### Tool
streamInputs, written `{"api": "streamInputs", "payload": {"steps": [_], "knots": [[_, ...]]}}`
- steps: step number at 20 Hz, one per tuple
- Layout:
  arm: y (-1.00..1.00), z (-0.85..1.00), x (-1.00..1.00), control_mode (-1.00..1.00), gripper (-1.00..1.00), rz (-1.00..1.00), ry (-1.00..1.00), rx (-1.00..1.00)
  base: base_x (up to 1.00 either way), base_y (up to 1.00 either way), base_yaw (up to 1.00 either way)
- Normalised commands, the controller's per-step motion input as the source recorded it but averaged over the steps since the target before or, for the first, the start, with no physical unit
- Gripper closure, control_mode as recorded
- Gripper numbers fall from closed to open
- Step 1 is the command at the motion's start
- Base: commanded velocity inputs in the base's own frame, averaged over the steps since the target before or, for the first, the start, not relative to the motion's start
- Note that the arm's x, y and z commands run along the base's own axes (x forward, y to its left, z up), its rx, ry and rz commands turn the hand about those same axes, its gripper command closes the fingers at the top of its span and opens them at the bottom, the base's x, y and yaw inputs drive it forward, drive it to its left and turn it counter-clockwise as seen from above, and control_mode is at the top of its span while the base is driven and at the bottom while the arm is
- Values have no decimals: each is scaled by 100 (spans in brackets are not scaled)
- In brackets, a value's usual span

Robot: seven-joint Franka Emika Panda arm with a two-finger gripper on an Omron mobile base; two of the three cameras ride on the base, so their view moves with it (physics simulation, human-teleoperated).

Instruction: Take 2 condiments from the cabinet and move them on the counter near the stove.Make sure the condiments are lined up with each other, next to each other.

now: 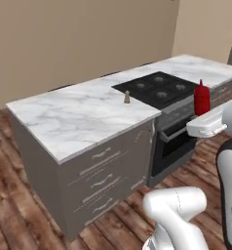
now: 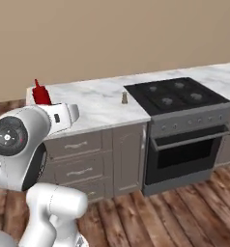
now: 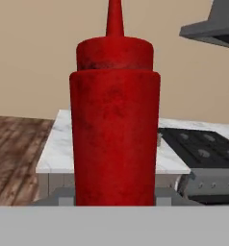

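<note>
My gripper (image 3: 115, 196) is shut on the red squeeze bottle (image 3: 115, 129), which stands upright and takes up most of the hand view. The same bottle (image 1: 202, 97) rises from the white hand in the left base view, and its top (image 2: 39, 92) pokes above the arm in the right base view. I hold it in the air, short of the counter (image 1: 79, 117). The tan shaker (image 1: 126, 97) (image 2: 124, 98) stands on the marble just left of the stove (image 1: 159, 87) (image 2: 177, 96). The cabinet is in view.
Grey drawers (image 2: 78, 159) with silver handles sit under the counter, and the oven front (image 2: 184, 152) is below the cooktop. More marble counter (image 1: 201, 68) runs on past the stove. A dark grey overhang (image 3: 217, 24) hangs above the stove. Wooden floor surrounds the unit.
</note>
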Motion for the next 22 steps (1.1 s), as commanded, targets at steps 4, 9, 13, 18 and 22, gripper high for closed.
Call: {"api": "streamInputs", "payload": {"steps": [4,9,13,18,22], "knots": [[0,0,0,100,100,0,0,0,35,0,58],[0,0,0,100,100,0,0,0,37,-46,51],[0,0,0,100,100,0,0,0,17,-98,31],[0,0,0,100,100,0,0,0,0,-95,10],[0,0,0,100,100,0,0,0,3,-17,7]]}}
